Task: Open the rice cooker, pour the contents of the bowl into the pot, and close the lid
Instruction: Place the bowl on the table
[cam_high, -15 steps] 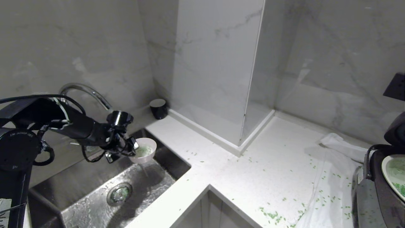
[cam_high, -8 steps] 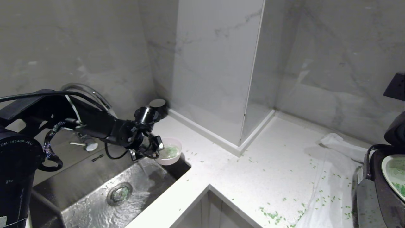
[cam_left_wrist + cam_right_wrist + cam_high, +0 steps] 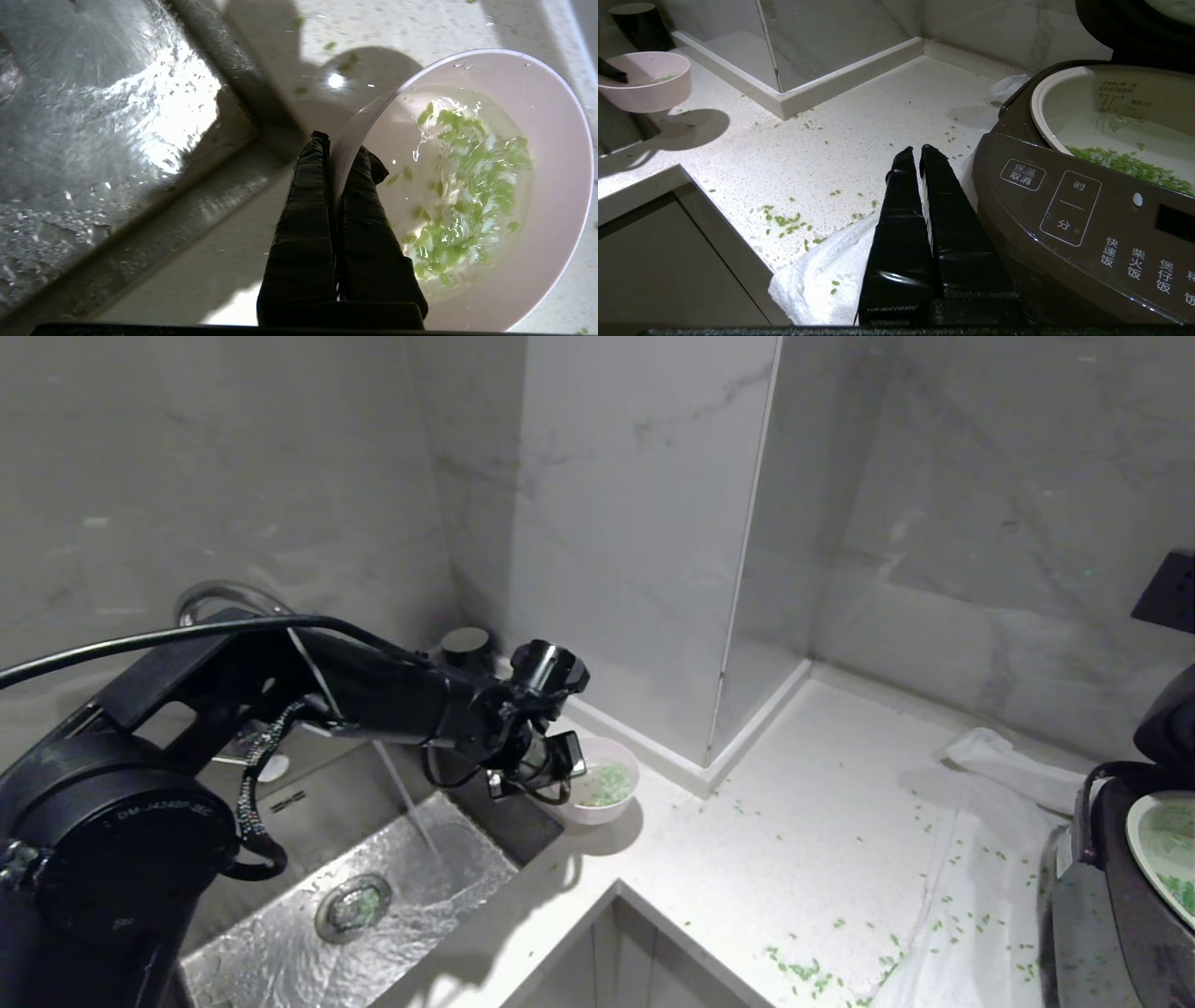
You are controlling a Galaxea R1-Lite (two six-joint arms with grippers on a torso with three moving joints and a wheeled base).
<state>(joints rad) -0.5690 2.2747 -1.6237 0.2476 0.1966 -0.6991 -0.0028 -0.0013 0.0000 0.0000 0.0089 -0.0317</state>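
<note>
Bowl [image 3: 603, 792] carried from sink [image 3: 280, 952] to counter [image 3: 794, 859]

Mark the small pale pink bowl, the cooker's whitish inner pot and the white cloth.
Small pale pink bowl [image 3: 624, 800]: head view, outer wall.
Whitish inner pot [image 3: 1083, 135]: right wrist view, inside wall.
White cloth [image 3: 980, 845]: head view, middle.

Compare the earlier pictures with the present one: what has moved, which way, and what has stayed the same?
The left gripper, shut on the rim of the bowl, has carried it from under the tap over the sink rightward to above the counter, towards the rice cooker. The green grains and water are still inside. Water keeps running, the cooker's lid stays open, scattered grains and cloth unchanged; the right gripper stays parked, shut.
</note>
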